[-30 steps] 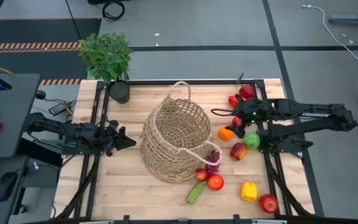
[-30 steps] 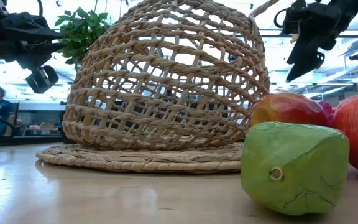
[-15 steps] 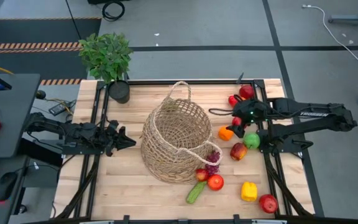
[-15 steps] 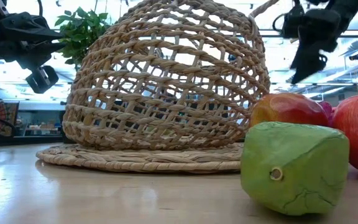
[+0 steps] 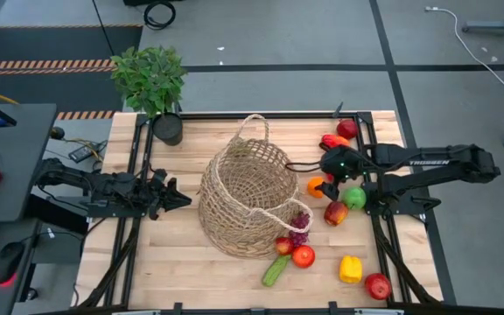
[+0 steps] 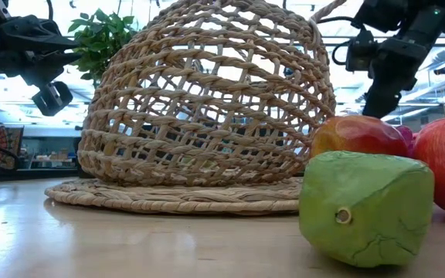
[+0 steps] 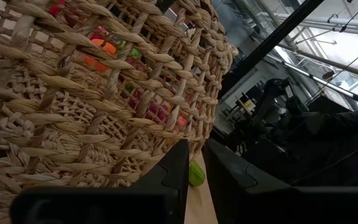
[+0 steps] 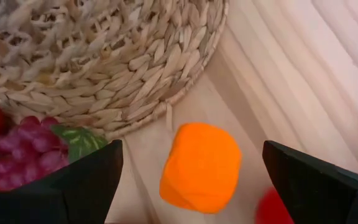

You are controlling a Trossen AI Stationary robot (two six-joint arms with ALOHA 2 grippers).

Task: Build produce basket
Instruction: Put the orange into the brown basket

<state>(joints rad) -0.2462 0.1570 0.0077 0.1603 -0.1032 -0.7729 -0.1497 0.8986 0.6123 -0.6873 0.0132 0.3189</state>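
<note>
We start with the pale wooden slatted table [image 5: 147,254]. On it, at the middle, the large round open-weave tan wicker basket [image 5: 245,194] stands upright, with its flat base down on the table; no produce is inside it yet, as far as we can tell. The leafy green potted plant [image 5: 150,80] stands at the far left corner.

The right gripper [image 5: 321,179] has changed most. Over the last second it has travelled from above the green apple [image 5: 354,198] toward the basket, and now hangs over the small orange toy fruit [image 8: 201,167]. The right wrist view shows its two dark fingers spread wide, one on each side of the orange, holding nothing. We read this as lining up for a first pick, so the basket-filling has barely begun.

The left gripper [image 5: 173,197] waits just beside the basket's left side, unmoved, its fingers nearly closed on nothing.

The smaller pieces remain apart on the right: purple grapes [image 5: 299,227], yellow pepper [image 5: 350,269], green cucumber [image 5: 276,270], red apples [image 5: 303,255].

The upright basket needs no righting before fruit will stay in it.
</note>
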